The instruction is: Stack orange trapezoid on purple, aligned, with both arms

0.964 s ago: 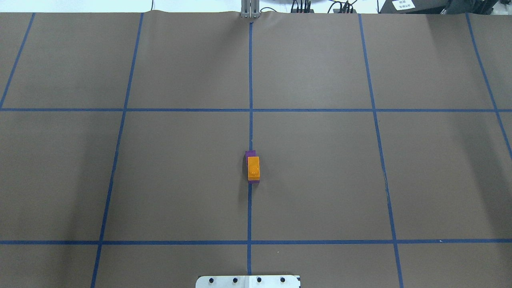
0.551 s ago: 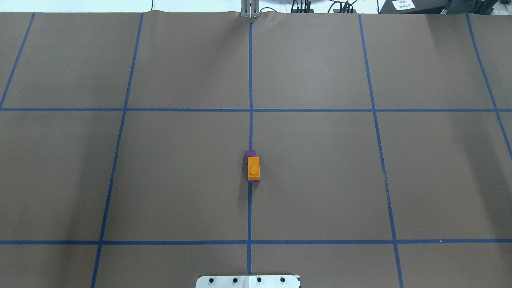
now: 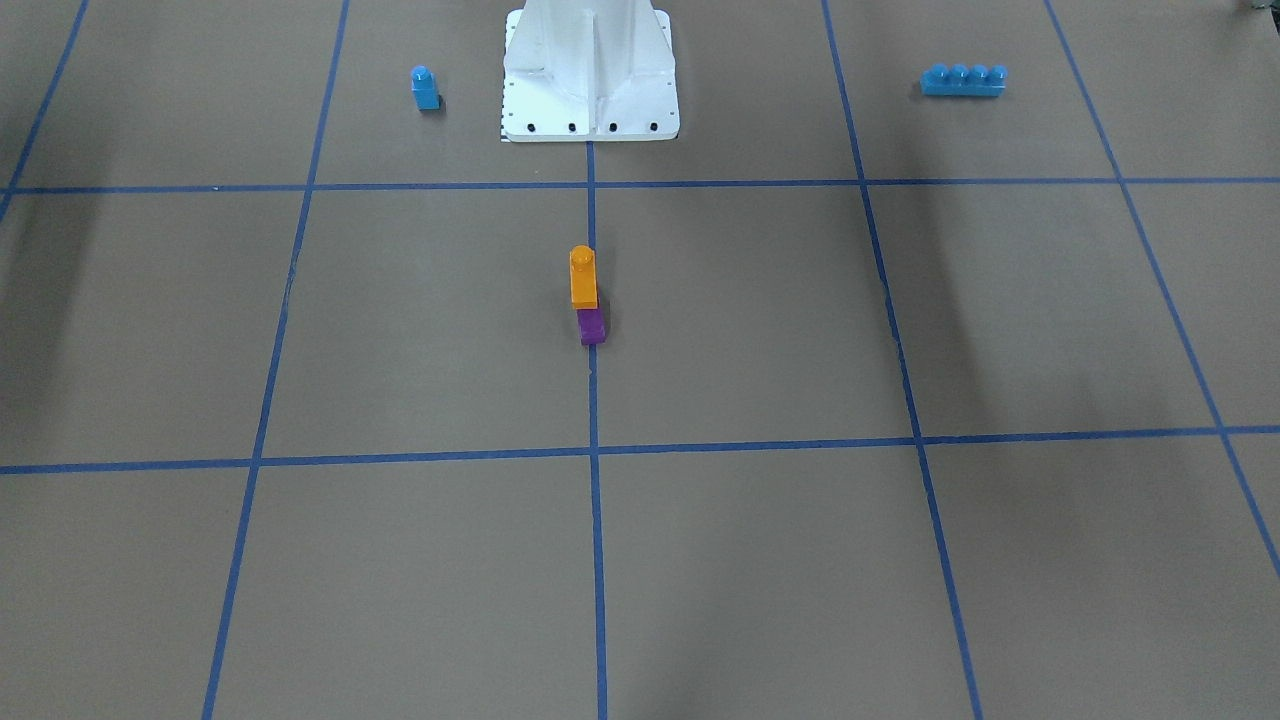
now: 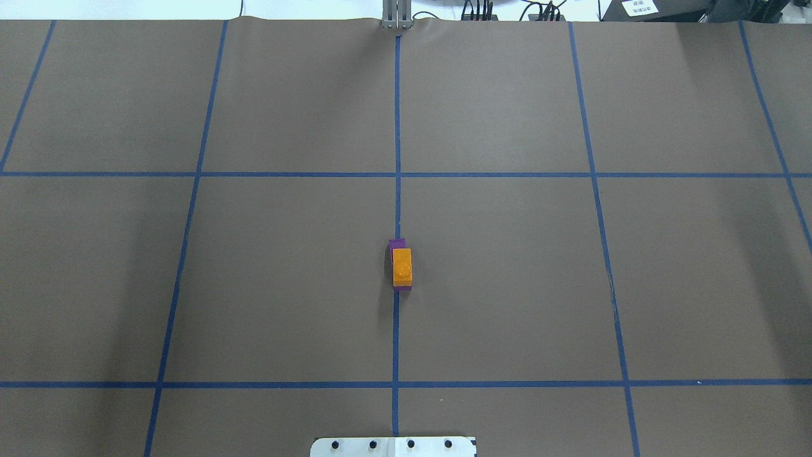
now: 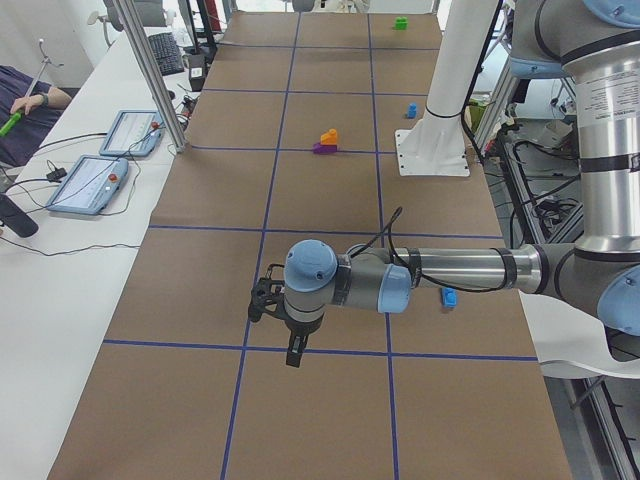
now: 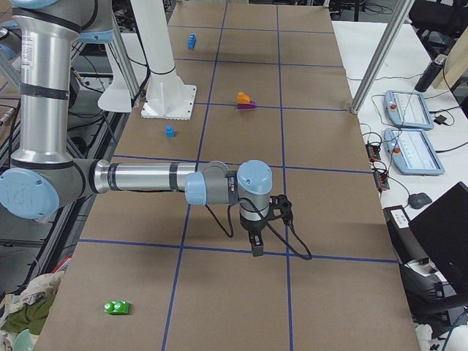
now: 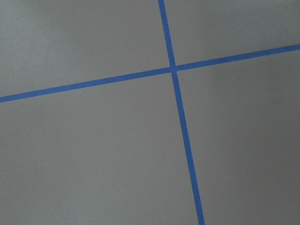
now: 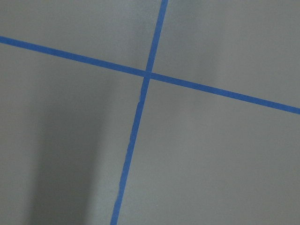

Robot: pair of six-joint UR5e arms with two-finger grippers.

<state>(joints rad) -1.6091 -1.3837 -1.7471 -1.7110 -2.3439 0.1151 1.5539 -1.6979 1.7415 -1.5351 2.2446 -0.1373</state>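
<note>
left gripper [image 5: 293, 356]: we find it only in the left side view, below the middle of the frame, pointing down over a blue tape line; we cannot tell whether its fingers are parted or together.
right gripper [image 6: 257, 250]: we find it only in the right side view, near the middle of the frame, pointing down above a tape line; here too we cannot tell how the fingers stand.
wrist views: each gives us only brown paper and a crossing of blue tape [image 7: 173, 69].
left arm [image 5: 460, 268]: stretched high over the table, well apart from the blocks.
right arm [image 6: 139, 178]: likewise high and well apart from them.
orange trapezoid [image 4: 401, 266]: we see it just below the centre of the overhead frame, on the middle tape line, resting on the purple block, stud up.
purple block [image 4: 397, 243]: under the orange one, showing past its upper edge and as a sliver at its lower edge.
white pedestal base [image 3: 590, 70]: top centre of the front view.
small blue block [image 3: 425, 88]: upper left there.
blue four-stud brick [image 3: 963, 80]: upper right there.
</note>
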